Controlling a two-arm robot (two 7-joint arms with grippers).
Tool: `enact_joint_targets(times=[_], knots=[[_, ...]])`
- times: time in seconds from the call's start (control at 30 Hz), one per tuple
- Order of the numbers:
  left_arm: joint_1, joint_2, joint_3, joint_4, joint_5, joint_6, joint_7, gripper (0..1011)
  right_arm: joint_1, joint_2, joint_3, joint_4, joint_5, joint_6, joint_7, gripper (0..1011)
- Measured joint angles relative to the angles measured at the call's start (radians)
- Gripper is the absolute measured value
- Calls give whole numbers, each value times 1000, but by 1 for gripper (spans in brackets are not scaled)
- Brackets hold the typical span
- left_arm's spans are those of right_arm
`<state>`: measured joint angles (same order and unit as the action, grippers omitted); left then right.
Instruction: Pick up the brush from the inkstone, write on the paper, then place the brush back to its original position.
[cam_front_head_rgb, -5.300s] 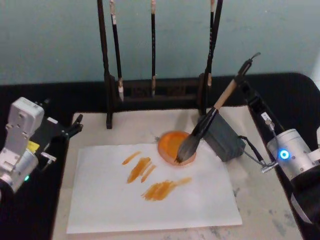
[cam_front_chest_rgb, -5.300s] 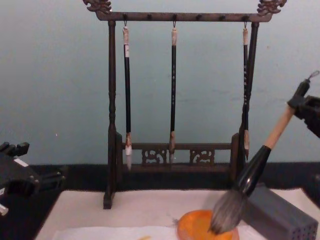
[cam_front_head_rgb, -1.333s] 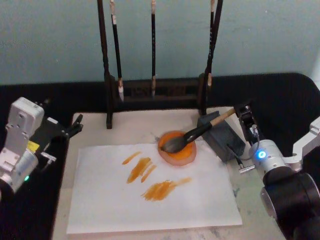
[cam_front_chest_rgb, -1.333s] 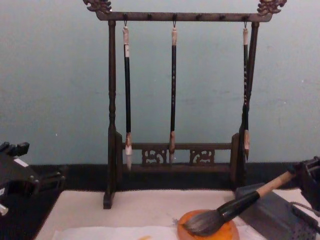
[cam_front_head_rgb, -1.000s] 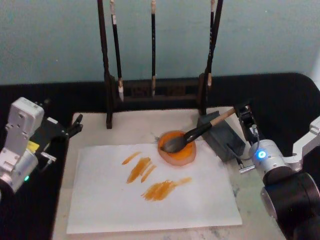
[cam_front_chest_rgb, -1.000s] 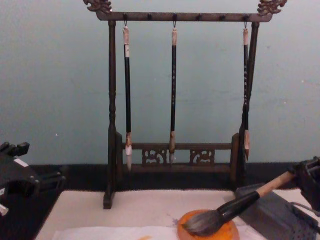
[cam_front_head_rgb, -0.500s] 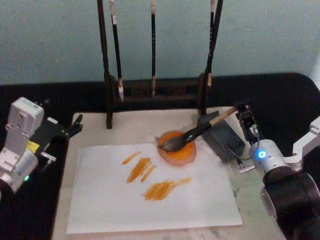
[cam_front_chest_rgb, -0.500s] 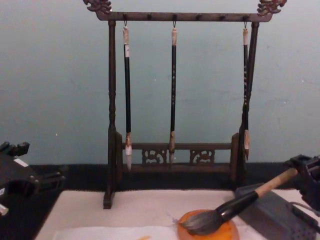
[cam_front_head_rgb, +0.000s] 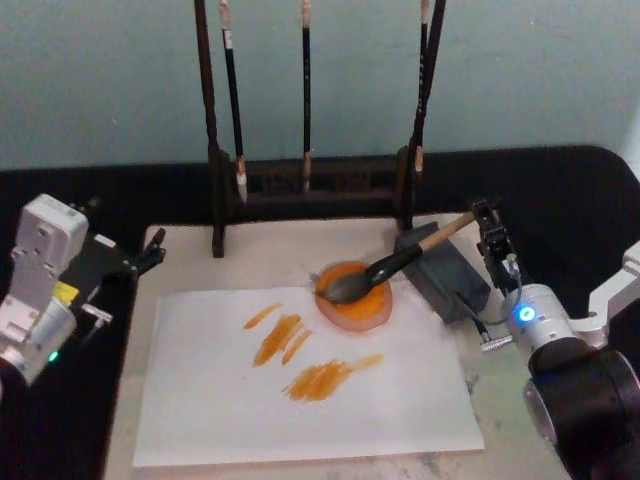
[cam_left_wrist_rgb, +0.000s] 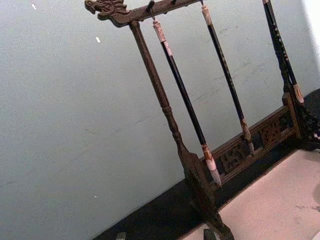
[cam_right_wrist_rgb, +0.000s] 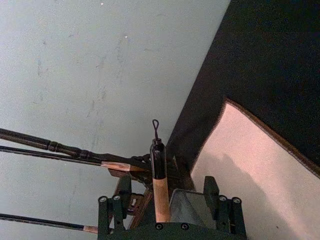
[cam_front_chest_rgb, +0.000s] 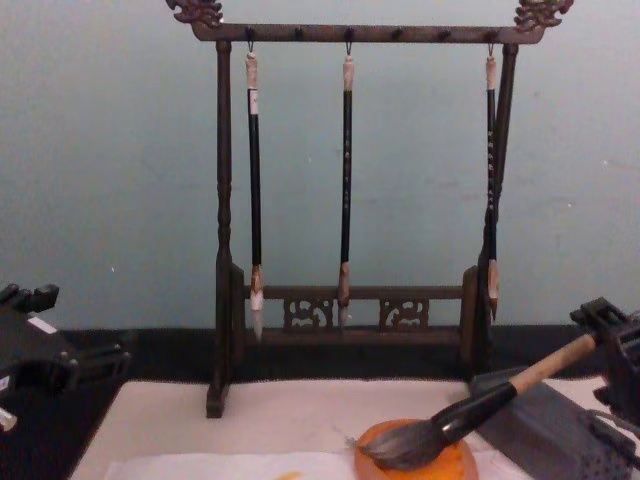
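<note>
From overhead, paper (cam_front_head_rgb: 300, 400) lies beside inkstone (cam_front_head_rgb: 354, 295).

A desk (cam_front_head_rgb: 560, 190) with a black top carries a beige mat (cam_front_head_rgb: 300, 250). On the mat lie the paper (cam_front_head_rgb: 300, 400) (white, streaked with orange strokes), the round orange inkstone (cam_front_head_rgb: 352, 300) touching the paper's far edge, and a grey block (cam_front_head_rgb: 445, 272) just to the inkstone's right. A dark wooden brush stand (cam_front_head_rgb: 310, 185) rises at the mat's far edge, its feet on the mat.

Matt tan wooden brush (cam_front_head_rgb: 400, 262), glossy orange inkstone (cam_front_head_rgb: 355, 300), white paper (cam_front_head_rgb: 300, 400).
</note>
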<state>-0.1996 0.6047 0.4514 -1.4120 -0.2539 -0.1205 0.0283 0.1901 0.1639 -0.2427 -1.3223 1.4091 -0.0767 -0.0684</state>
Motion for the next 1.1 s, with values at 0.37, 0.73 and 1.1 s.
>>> enact_joint_targets(times=[0.37, 0.73, 1.1], knots=[[0, 0, 0, 0, 0, 0, 0, 1001, -43, 17, -4, -70, 3, -22, -48, 1000], [0, 0, 0, 0, 0, 0, 0, 1001, -107, 41, -11, -173, -63, -57, -135, 1000], [0, 0, 0, 0, 0, 0, 0, 1001, -121, 167, -84, -261, -364, -67, -160, 1000]])
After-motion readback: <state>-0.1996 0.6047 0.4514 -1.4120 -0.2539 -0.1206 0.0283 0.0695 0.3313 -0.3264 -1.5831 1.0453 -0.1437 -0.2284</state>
